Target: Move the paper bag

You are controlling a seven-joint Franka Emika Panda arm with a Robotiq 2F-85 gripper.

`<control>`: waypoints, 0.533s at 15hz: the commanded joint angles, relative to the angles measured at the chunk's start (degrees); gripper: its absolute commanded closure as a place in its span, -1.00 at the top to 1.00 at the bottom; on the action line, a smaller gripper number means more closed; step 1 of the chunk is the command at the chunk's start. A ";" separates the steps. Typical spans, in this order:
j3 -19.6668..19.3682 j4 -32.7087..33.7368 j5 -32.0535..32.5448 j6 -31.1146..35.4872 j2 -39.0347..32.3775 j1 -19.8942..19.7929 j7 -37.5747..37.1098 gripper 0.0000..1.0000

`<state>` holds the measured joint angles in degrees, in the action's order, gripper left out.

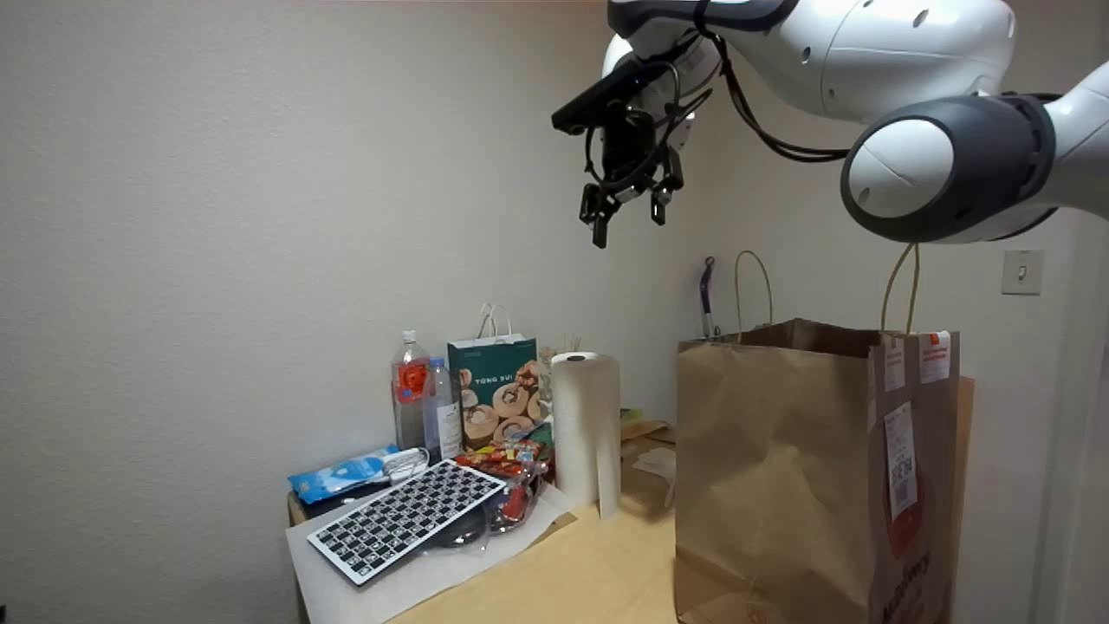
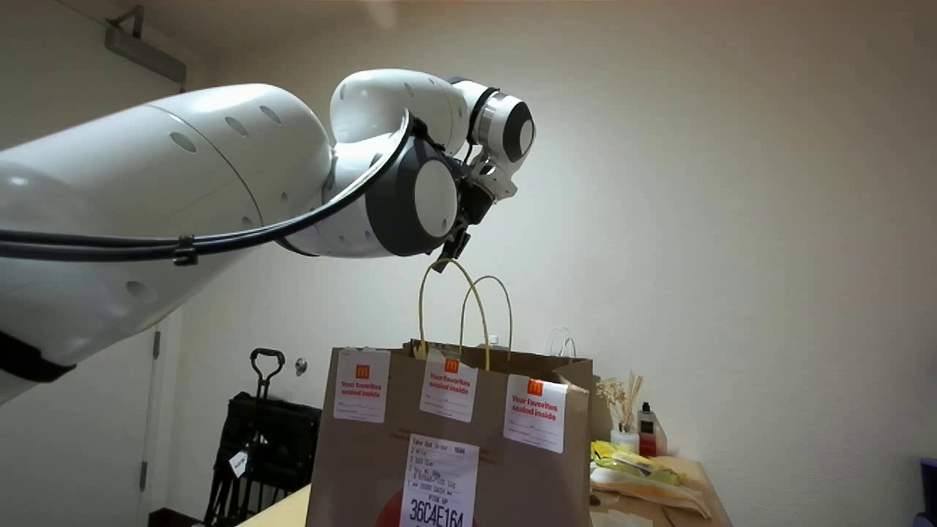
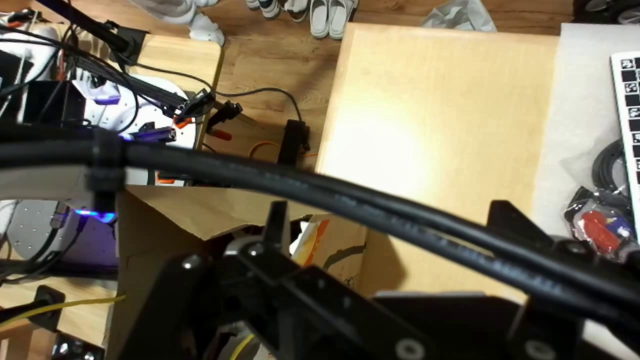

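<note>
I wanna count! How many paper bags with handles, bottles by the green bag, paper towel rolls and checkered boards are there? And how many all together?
Paper bags with handles: 2 (brown McDelivery bag, green bag)
Bottles by the green bag: 2 (white-capped bottle, blue-capped bottle)
Paper towel roll: 1
Checkered board: 1
Total: 6

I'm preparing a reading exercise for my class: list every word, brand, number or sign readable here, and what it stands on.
"Your favorites sealed inside": three white stickers on the paper bag.
"M": each of those stickers.
"Take Out Order": receipt on the same bag.
"PICK UP": same receipt.
"36C4E164": same receipt.
"McDelivery": printed on that bag.
"TONG SUI": green bag.
Too small or blurred: receipt's other lines, bottle labels, red wrappers.
</note>
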<state>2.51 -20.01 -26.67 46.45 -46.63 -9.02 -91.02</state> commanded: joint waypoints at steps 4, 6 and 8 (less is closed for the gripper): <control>0.15 -1.81 -0.85 -6.39 0.69 -1.01 -2.12 1.00; 0.51 -1.24 -2.45 -8.09 0.46 -2.29 -4.14 1.00; 0.25 -0.54 -3.14 -6.97 -0.05 -3.11 -5.18 1.00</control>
<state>2.28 -20.56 -27.65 39.52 -46.83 -10.30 -93.19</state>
